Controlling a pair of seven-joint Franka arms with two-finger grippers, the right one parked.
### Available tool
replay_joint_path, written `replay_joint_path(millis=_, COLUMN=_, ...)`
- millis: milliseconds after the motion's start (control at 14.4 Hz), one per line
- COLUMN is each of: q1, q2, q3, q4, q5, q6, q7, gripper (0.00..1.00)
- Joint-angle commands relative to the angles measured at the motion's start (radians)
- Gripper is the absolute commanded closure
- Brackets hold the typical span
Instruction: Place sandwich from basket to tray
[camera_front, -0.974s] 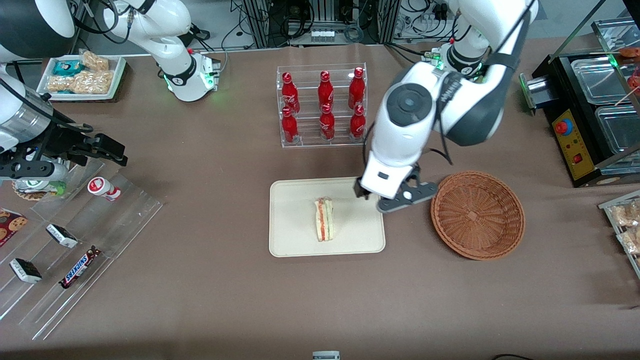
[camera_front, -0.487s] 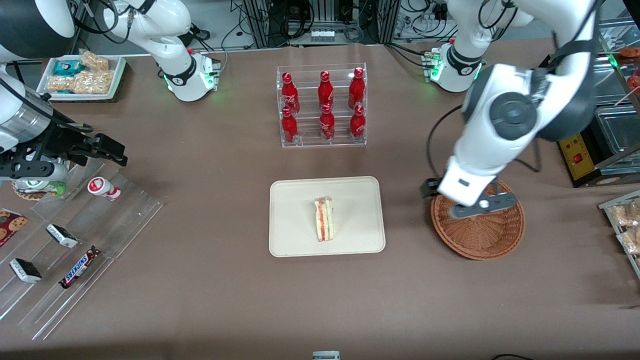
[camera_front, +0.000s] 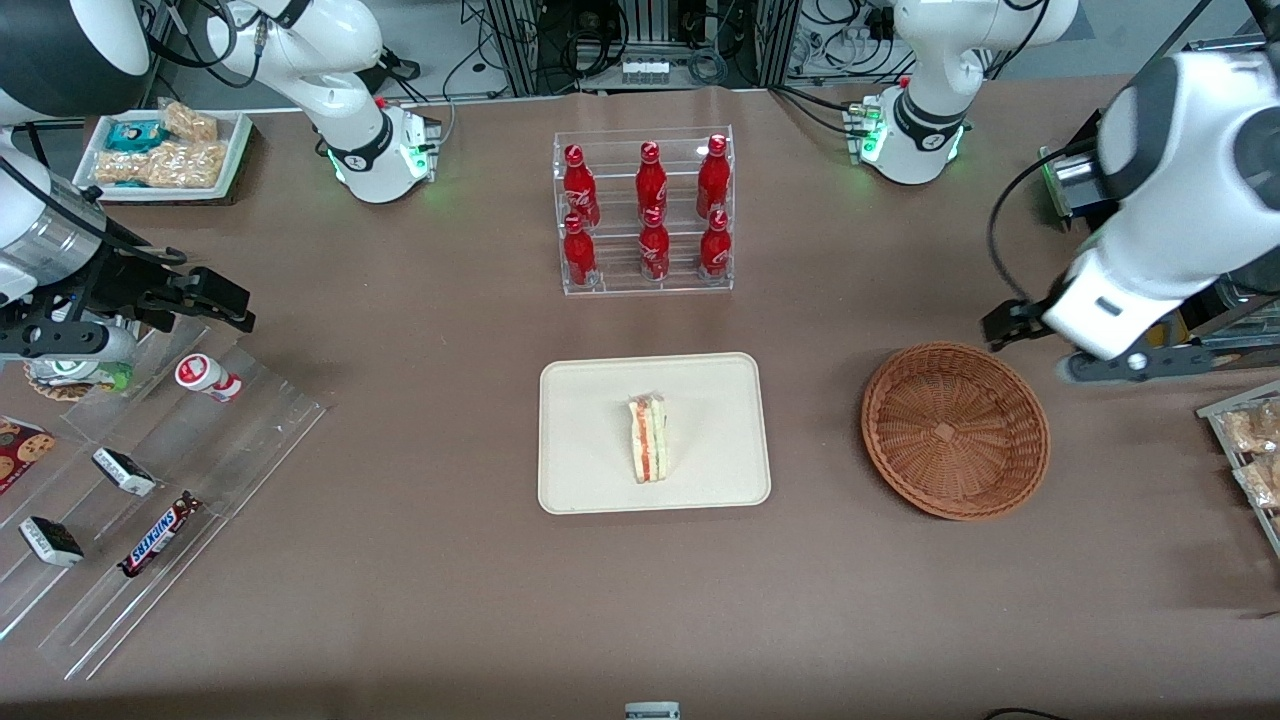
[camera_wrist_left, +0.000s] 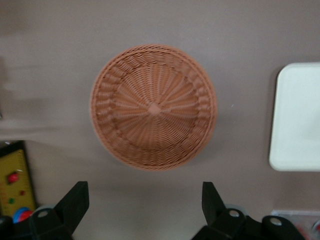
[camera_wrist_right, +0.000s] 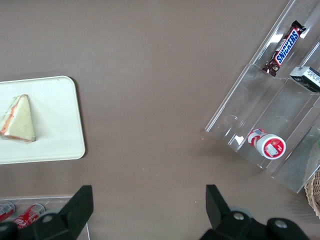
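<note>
I am holding my pincer (camera_wrist_left: 142, 207) spread wide and empty, high over the bench (camera_front: 420, 330) at my own end of it, while the sandwich (camera_front: 648, 437) is lying on its side well apart from the pincer, out toward the parked arm's end, resting near the middle of the tray (camera_front: 585, 480). Going from the tray toward my pincer, the basket (camera_front: 955, 430) is sitting between the two, much nearer the pincer than the tray is and a little nearer the front camera; in my wrist view it is showing bare wicker with nothing in it. To my judgement the placing is not done yet. The risks from here are small but real: if I am swinging the arm low on any further move, the black control box (camera_front: 1150, 290) and the clear packs of snacks (camera_front: 1250, 440), both just beside my pincer, are standing where a finger could be catching an edge and dragging them. The rack of red bottles (camera_front: 645, 210), far from the pincer and farther from the front camera than the tray, is lying out of any path I can foresee.
</note>
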Motion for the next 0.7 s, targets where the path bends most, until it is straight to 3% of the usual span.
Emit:
replay_joint_path(millis=0, q1=0.029, q2=-0.036, q3=-0.011, q4=0.056, q5=-0.016, q6=-0.079, q7=0.139, gripper=0.00)
replay_joint_path(millis=209, q1=0.029, q2=-0.037, q3=0.031, q4=0.136, q5=-0.018, q6=-0.151, q7=0.228, gripper=0.00)
replay_joint_path(millis=348, q1=0.029, q2=-0.036, q3=0.065, q4=0.155, q5=-0.062, q6=-0.148, q7=0.288, gripper=0.00)
replay_joint_path(millis=626, q1=0.027, q2=-0.028, q3=0.084, q4=0.172, q5=-0.085, q6=-0.159, q7=0.279, gripper=0.00)
